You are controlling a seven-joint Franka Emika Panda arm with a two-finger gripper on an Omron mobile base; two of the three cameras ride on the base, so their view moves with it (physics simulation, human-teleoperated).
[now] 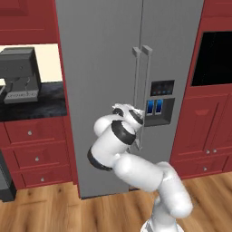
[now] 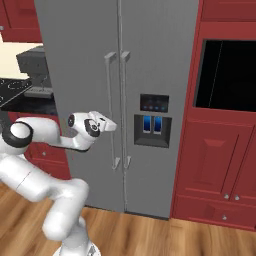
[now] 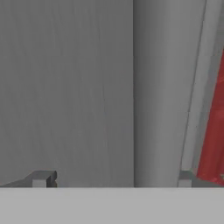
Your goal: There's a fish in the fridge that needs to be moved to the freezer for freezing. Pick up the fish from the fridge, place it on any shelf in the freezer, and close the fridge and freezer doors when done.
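Note:
The tall grey unit stands with both doors shut. The wide plain fridge door [image 1: 99,68] [image 2: 80,60] is on the left. On the right is the narrow freezer door [image 1: 174,45] [image 2: 160,55], which carries the blue-lit dispenser panel [image 1: 159,105] [image 2: 152,122]. Their bar handles [image 1: 136,77] [image 2: 108,100] run side by side at the seam. My gripper [image 1: 135,115] [image 2: 113,125] [image 3: 113,179] is open, close up against the fridge door's handle at its lower part. In the hand view a grey vertical bar [image 3: 162,87] lies between the spread fingertips [image 3: 41,178]. The fish is hidden behind the shut doors.
A dark coffee machine [image 1: 18,74] sits on the black counter [image 1: 47,102] to the left, over red drawers [image 1: 38,156]. Red cabinets [image 2: 215,160] with a black oven window [image 2: 225,75] flank the right side. Wooden floor [image 1: 54,213] lies below.

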